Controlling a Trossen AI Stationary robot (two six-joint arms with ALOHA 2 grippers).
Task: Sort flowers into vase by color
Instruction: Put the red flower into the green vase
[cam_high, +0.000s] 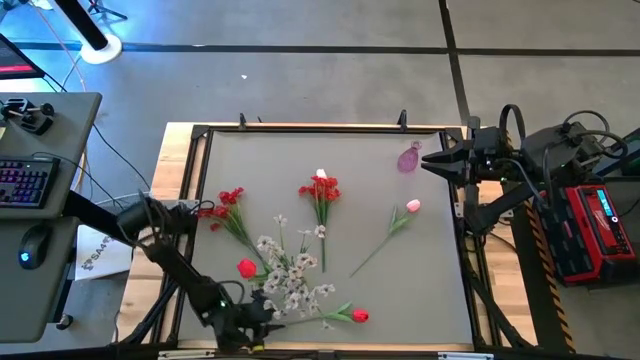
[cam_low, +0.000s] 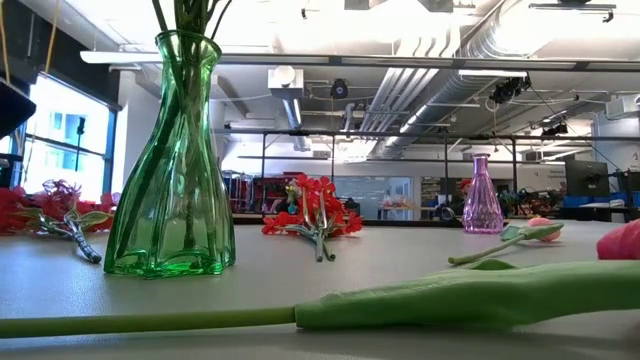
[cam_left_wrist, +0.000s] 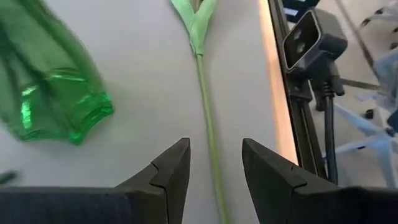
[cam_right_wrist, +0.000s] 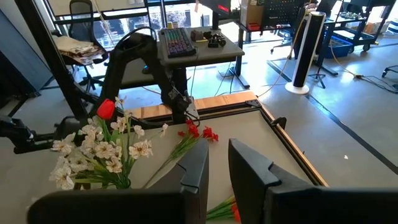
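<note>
My left fingers (cam_left_wrist: 214, 177) hover spread astride the red tulip's stem (cam_left_wrist: 208, 124), lying on the worktop (cam_left_wrist: 143, 81) just beside the green vase (cam_left_wrist: 46, 93). Closing off-centre, I might flick it away. My right fingers (cam_right_wrist: 217, 174) idle apart by the purple vase (cam_high: 408, 159).

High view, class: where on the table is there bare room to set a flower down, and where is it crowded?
Bare: the stretch between the pink tulip and the table's right edge, and the far strip left of the purple vase. Crowded: near the left gripper, where white blossoms, a red tulip and red clusters lie close together.
</note>
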